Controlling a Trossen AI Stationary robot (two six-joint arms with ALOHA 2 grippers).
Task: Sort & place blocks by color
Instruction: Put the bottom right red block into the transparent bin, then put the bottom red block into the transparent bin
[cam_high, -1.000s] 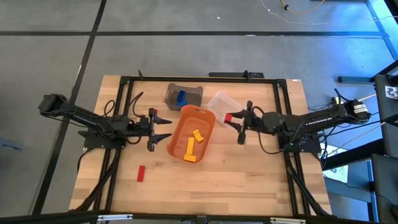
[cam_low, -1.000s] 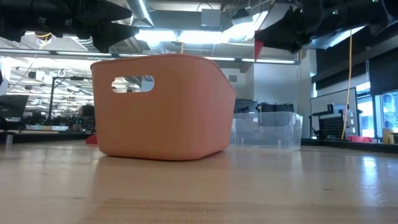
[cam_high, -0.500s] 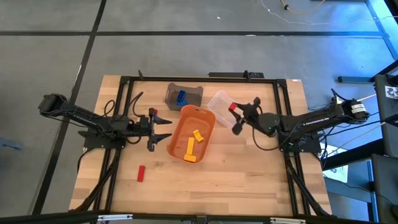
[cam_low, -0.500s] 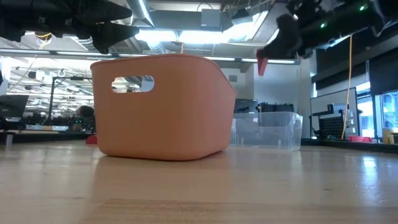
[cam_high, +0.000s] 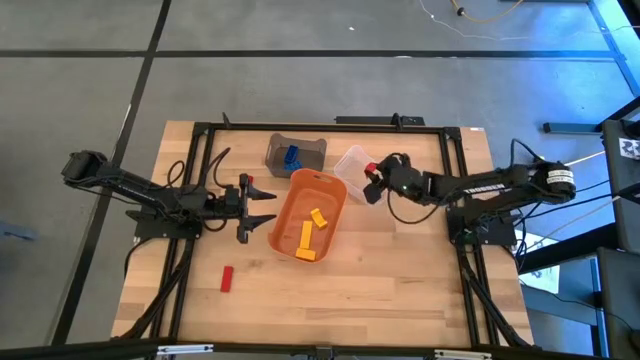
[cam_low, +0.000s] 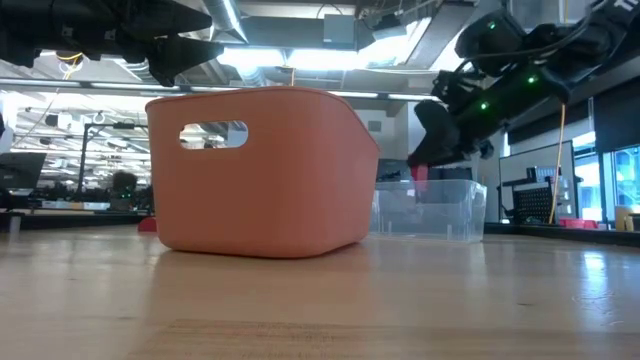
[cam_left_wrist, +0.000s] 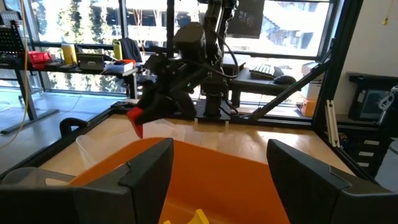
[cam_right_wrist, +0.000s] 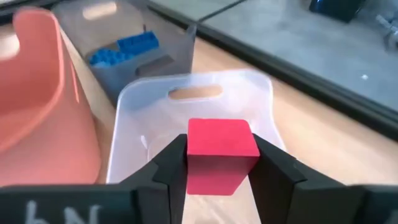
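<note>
My right hand (cam_right_wrist: 219, 163) is clamped on a red cube (cam_right_wrist: 222, 154), one finger on each side face, held above the clear bin (cam_right_wrist: 140, 118) just past the orange tub (cam_high: 307, 214). I judge that is where red goes, so the cube is kept level and centred over the opening for a clean drop. My left hand (cam_high: 254, 208) waits on the other side of the orange tub, fingers spread wide and holding nothing, clear of the drop. Yellow blocks (cam_high: 308, 235) lie inside the orange tub, blue blocks (cam_high: 291, 155) sit in the grey bin (cam_high: 296, 152) just behind the tub, and one red block (cam_high: 227, 278) lies loose on the counter (cam_high: 400, 290) near the tub's front corner on my left arm's side, not sorted yet. Counter is light wood planks with a black metal frame round the arm bases. Beyond it a grey floor with dark seams, and at counter level a workshop room with ceiling lights, big windows, desks and monitors.
</note>
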